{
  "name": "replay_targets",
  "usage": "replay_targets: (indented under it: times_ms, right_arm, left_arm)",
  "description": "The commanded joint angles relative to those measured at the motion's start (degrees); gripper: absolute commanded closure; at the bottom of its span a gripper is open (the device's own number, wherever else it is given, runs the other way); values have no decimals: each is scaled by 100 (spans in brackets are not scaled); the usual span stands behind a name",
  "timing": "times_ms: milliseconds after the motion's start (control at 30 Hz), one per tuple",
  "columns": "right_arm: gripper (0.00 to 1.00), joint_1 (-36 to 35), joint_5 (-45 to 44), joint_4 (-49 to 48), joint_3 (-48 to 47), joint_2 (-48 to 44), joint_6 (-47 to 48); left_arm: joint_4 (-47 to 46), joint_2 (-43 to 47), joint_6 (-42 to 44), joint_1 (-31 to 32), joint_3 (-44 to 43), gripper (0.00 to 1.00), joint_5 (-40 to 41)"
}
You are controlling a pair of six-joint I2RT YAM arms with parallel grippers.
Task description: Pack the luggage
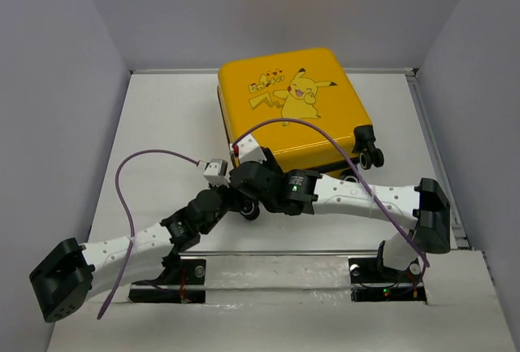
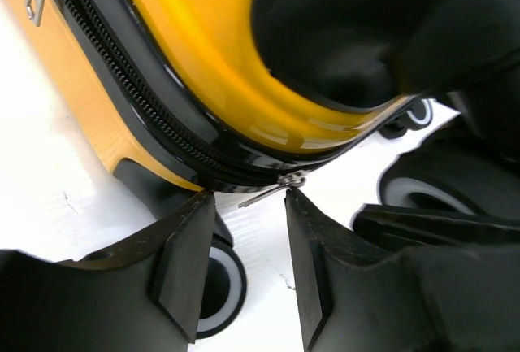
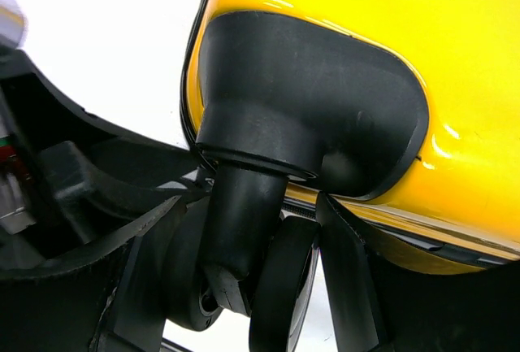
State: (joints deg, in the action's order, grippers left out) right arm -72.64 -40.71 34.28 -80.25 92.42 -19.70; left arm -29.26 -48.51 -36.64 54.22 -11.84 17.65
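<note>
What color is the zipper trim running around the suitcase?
The zipper trim is black, against the yellow luggage; clearest in the left wrist view.

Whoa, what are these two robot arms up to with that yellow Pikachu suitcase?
Both arms are at the near corner of the closed luggage, lying flat on the table. The left gripper is open, the zipper pull between its fingertips, not pinched. The right gripper straddles a caster wheel there; whether it squeezes it is unclear.

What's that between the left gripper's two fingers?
A small metal zipper pull on the luggage, sticking into the gap of the left gripper; the left wrist view shows it.
</note>
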Motion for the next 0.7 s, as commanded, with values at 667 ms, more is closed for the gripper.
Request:
replay_targets:
  times_ms: [667]
  right_arm:
    - [93, -154, 107, -1108, 132, -400, 177]
  left_arm:
    - [-2242, -325, 61, 449, -188, 53, 502]
